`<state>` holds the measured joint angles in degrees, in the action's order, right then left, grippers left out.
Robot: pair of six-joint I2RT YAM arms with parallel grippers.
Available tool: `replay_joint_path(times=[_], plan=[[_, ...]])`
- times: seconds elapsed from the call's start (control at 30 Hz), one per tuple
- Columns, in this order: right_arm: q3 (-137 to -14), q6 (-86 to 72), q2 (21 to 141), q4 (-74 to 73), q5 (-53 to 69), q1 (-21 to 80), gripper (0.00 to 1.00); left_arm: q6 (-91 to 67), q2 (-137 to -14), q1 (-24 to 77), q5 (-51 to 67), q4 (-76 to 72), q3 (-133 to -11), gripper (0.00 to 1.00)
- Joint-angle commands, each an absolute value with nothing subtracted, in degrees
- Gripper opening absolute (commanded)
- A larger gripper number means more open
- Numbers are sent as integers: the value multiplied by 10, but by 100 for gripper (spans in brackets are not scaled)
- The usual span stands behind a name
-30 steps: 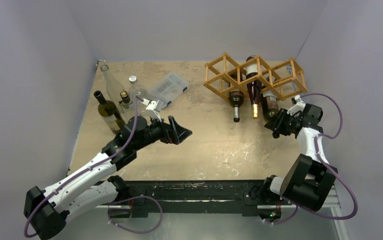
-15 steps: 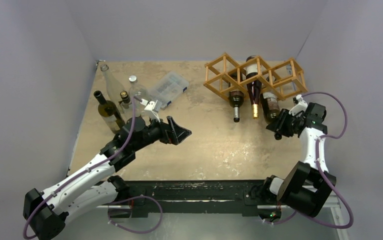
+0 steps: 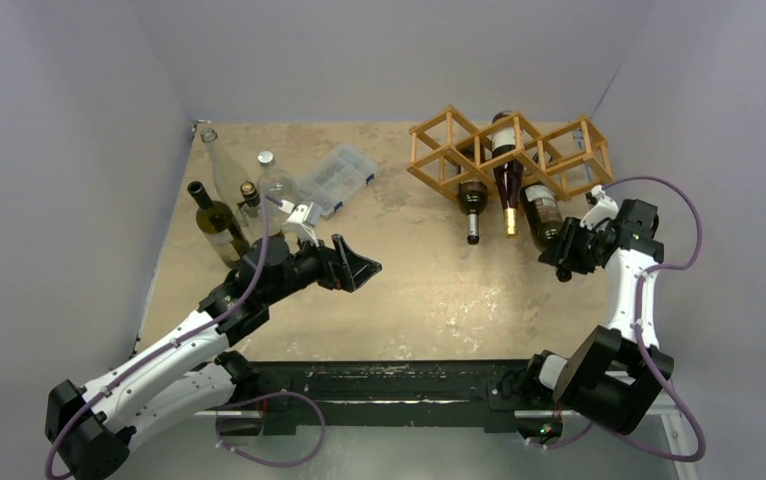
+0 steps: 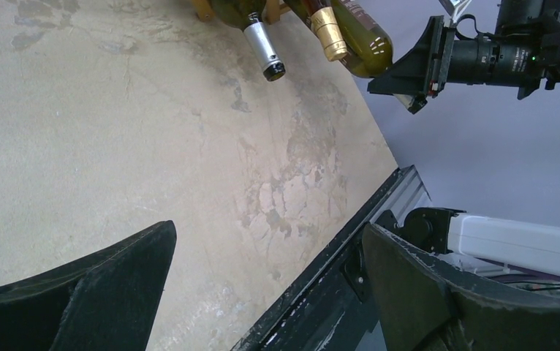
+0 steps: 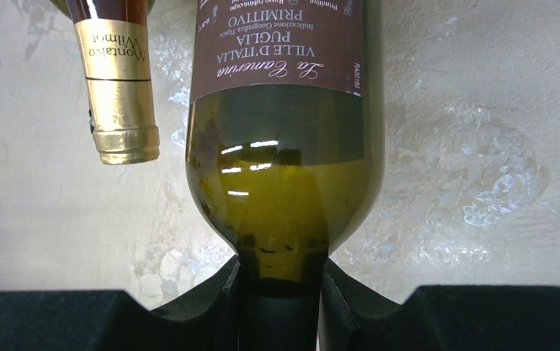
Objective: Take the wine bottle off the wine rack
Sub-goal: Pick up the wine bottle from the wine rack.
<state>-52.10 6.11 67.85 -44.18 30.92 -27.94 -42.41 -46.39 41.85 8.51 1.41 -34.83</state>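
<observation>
Right jaws clenched on the neck of the wine bottle.
Left jaws gape, holding nothing, above the counter; farther off, the bottle lies neck-forward, base inside the wine rack, a gold-capped bottle just beside it.

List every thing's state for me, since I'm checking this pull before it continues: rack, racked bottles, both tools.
wine rack, standing on the table, three bottles in it.
Primitivo bottle, on its side, neck clamped.
gold-capped bottle, on its side, untouched.
silver-capped bottle, on its side, untouched.
right tool, shut on the Primitivo bottle's neck.
left tool, open, empty.
</observation>
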Motion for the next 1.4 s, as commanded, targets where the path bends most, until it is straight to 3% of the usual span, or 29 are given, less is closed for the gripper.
replay_joint_path(times=[0.0, 1.37], plan=[[-584, 132, 661, -418, 334, -285, 0, -421, -451, 422, 83, -7, -346, 100], [-636, 376, 679, -611, 224, -305, 0, -420, -457, 423, 98, -27, -337, 100]])
